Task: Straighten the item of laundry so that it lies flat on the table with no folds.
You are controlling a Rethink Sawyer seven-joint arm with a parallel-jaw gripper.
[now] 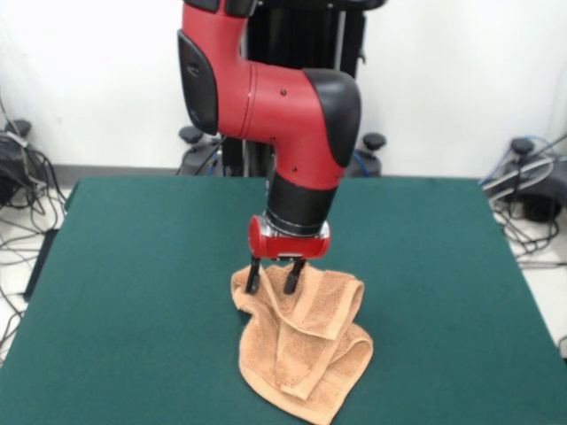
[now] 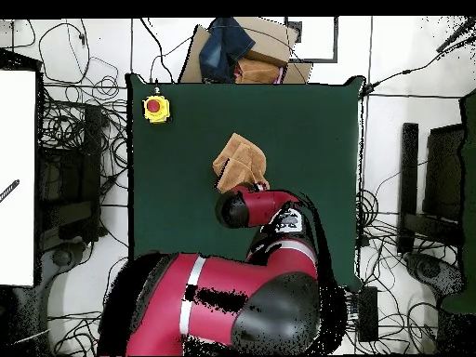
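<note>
Fingers: the gripper (image 1: 276, 276) hangs straight down from the arm with its two dark fingers (image 1: 254, 275) spread apart, nothing held between them.
Finger contact: both tips reach down to the far edge of the towel (image 1: 303, 341); in the front view they seem to touch or press the cloth, though I cannot tell whether any fold sits between them.
Towel from the fingers: almost all of the cloth lies on the camera side of the tips in the front view, running away from the robot and a little toward the picture's right.
Towel shape: bunched, with a raised fold just beside the fingers, layers doubled over one another and a flap trailing toward the table's near edge; not flat.
Long axis: roughly from the fingers outward toward the near edge, judged from the front view.
Overhead check: the arm covers the gripper; only the towel's outer part (image 2: 240, 162) shows beyond the wrist.
Table: bare green table (image 1: 133, 266) on all sides of the towel, so there is room to spread it.
Other things: a yellow box with a red button (image 2: 156, 109) sits near a table corner, well apart from fingers and towel.
Obstruction: nothing stands between the fingers and the cloth.
Next move, as I judge it: pinch the edge under the tips and draw it back toward the robot.
</note>
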